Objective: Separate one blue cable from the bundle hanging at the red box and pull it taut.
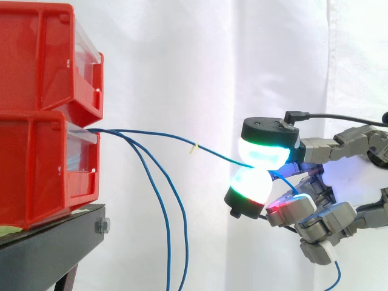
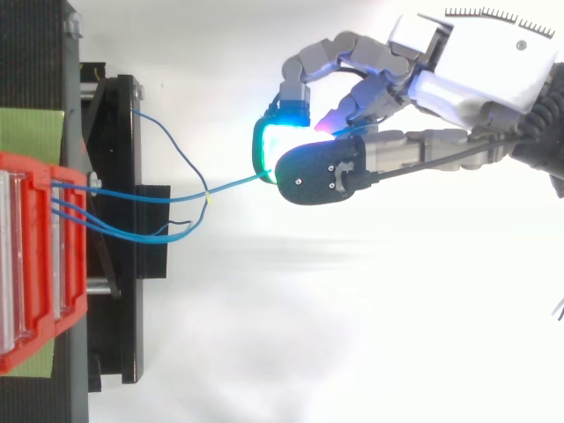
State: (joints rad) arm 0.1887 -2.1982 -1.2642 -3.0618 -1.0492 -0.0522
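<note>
The single blue cable (image 1: 176, 137) is shown leaving the front of the lower red bin (image 1: 36, 176) and running rightward, nearly straight and sloping gently down, to the hand (image 2: 476, 70). A small pale tag (image 1: 195, 147) is seen on it about midway along this span. At its right end the cable is pinched between two opposed fingertip pads (image 1: 265, 154), the upper one glowing white, cyan and green and the lower one white with green and red at its edge. The other fingers are curled below and behind the pinch, and no contact between them and the cable can be made out. A further short length of blue cable is seen passing from the pinch toward the palm, and a loose end hangs at the lower right of the side view.

The other blue cables (image 1: 168, 230) of the bundle come out of the same bin and droop in slack curves below the held cable, well apart from the hand. An upper red bin (image 1: 42, 54) is stacked on the lower one. Both are carried on the black stand (image 1: 54, 242), on which a green strip (image 2: 31, 128) is seen from above. A white curtain (image 1: 200, 60) forms the background.
</note>
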